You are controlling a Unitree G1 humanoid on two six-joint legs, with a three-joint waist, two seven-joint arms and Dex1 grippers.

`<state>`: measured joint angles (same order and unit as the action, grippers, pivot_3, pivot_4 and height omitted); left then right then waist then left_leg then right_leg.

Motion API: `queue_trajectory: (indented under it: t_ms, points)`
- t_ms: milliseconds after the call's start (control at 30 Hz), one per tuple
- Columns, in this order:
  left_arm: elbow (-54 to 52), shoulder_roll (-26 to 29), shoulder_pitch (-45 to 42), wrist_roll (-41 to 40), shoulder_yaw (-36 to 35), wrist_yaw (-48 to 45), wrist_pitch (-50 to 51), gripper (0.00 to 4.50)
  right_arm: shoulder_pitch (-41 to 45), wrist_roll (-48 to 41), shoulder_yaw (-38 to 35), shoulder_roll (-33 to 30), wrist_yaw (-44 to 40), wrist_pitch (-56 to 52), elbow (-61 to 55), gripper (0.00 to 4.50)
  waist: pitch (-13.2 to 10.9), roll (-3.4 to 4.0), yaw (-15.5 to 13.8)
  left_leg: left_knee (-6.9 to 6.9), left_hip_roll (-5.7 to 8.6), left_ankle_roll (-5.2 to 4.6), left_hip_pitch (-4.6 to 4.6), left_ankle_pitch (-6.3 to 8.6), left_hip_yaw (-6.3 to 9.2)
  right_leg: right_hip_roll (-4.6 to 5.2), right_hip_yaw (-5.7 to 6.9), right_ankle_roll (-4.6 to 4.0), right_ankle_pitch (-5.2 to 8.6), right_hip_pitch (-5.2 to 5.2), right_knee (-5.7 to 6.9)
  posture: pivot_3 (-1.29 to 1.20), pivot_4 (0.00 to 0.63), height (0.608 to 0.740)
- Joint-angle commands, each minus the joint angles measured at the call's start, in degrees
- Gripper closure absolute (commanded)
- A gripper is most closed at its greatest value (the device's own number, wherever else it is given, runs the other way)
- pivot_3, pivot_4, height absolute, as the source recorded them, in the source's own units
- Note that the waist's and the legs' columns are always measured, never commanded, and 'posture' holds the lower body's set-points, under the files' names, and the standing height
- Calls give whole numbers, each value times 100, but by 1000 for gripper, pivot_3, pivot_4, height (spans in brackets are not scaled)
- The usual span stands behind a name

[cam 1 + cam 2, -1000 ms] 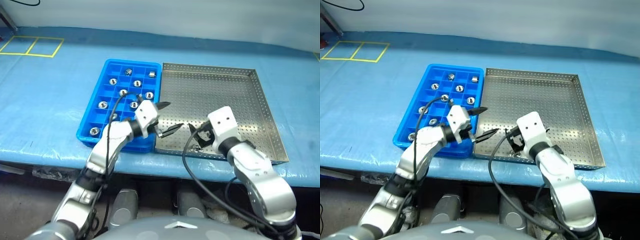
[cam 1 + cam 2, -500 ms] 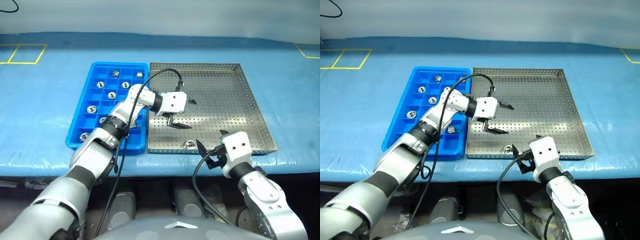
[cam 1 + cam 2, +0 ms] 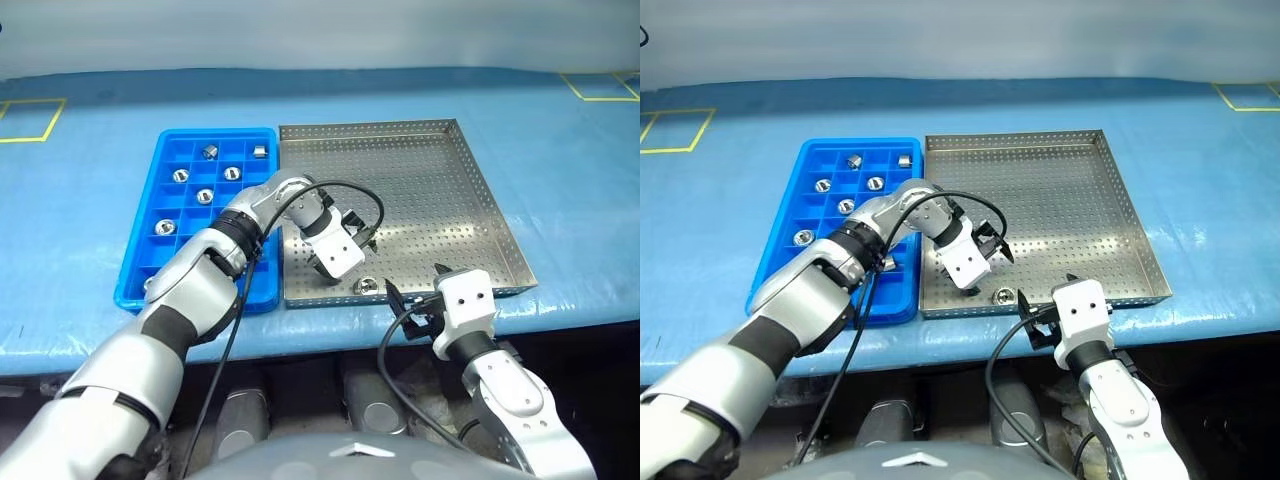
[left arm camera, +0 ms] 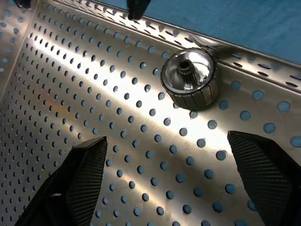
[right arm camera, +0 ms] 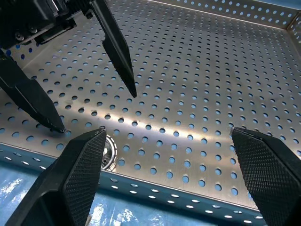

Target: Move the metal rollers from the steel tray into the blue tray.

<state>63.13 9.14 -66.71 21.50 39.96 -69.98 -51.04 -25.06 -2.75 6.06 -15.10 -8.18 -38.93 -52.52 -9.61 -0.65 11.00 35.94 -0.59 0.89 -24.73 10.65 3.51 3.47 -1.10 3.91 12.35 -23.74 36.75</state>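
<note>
Blue sheeting covers the tabletop, and the last roller (image 4: 189, 78) in the steel tray (image 3: 480, 200) sits at its 6 o'clock rim, others already in the blue tray (image 3: 139, 250). Left hand (image 3: 352, 246) hovers spread wide above it; right hand (image 3: 412, 303) waits open too. Small, hard, slick steel, I'd judge: pinch its ribbed sides.

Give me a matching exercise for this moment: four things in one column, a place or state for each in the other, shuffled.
1. left tool
2. right tool
3. steel tray
4. blue tray

a. holds several rollers in its compartments
b. open, off the table's near edge
c. open, over the last roller
d. holds one roller by its near rim

Pairs: 1-c, 2-b, 3-d, 4-a
</note>
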Motion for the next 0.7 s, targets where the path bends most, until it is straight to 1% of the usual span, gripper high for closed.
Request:
queue_trajectory:
  t_ms: [33,167,400,567,700]
  points:
    - [160,-164,-339,278,77,167,-466,0,-19,62,133,125,127,221,-173,20,0,0,54,0,0,0,0,0,0,0,0,0,0,0,0,-363,150,740]
    - [367,-350,-507,522,160,355,-656,0,-50,134,255,229,240,287,-144,20,0,-1,174,0,1,-1,0,1,1,1,-1,3,2,1,1,-390,150,740]
    - [620,-594,-641,829,310,416,-885,0,-232,264,314,379,451,430,-175,20,-1,-2,571,-3,3,-4,5,3,2,2,-6,10,5,4,4,-436,150,740]
    - [730,-672,-665,883,392,193,-975,0,-345,344,330,460,558,509,-192,20,-1,-2,828,-2,4,-4,10,3,1,4,-11,13,6,9,4,-461,150,740]
    - [807,-722,-602,760,353,-327,-820,0,-386,407,329,518,630,553,-189,20,-1,-3,1015,-4,3,-5,15,3,0,4,-13,15,6,12,5,-468,150,740]
